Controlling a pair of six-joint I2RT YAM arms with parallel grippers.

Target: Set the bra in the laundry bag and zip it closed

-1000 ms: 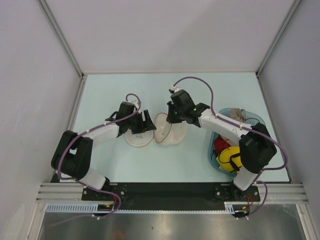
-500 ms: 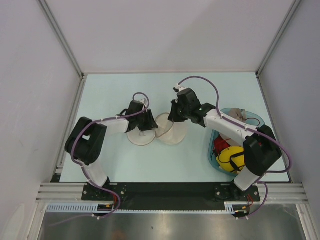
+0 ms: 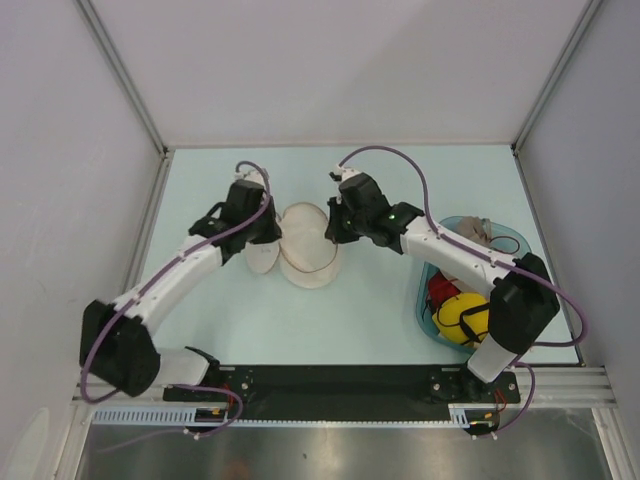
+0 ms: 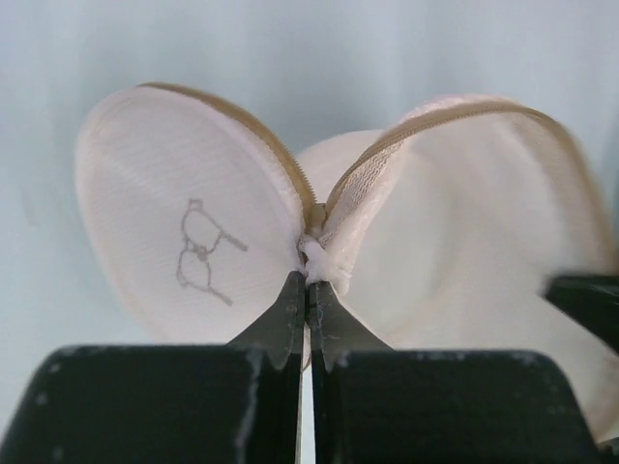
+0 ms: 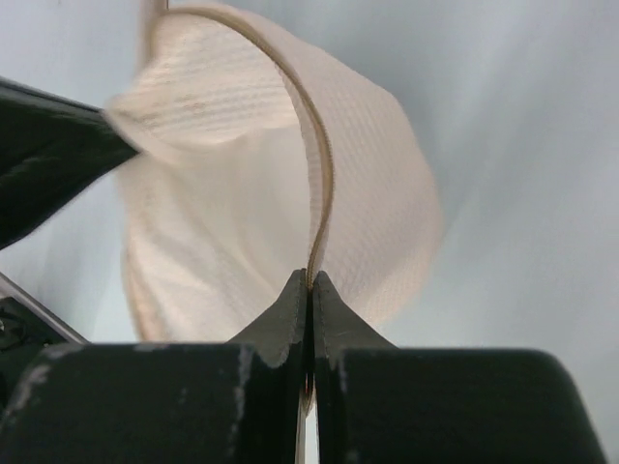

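The left end effector (image 4: 308,290) and right end effector (image 5: 309,282) block both sides of the laundry bag (image 3: 308,255). Bare table (image 3: 300,180) lies open beyond it. A basket (image 3: 512,237) occupies the right edge.

Pale table (image 3: 220,180), laundry bag (image 3: 305,252), teal basket (image 3: 419,296)

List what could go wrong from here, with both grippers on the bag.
1. The left gripper pinches only the small white tab where the halves of the bag meet, so it may slip out.
2. The right gripper holds just the thin zip rim, and a hard pull could free it.
3. Both grippers are busy while the bra lies in the basket. Releasing either may let the bag flop shut.
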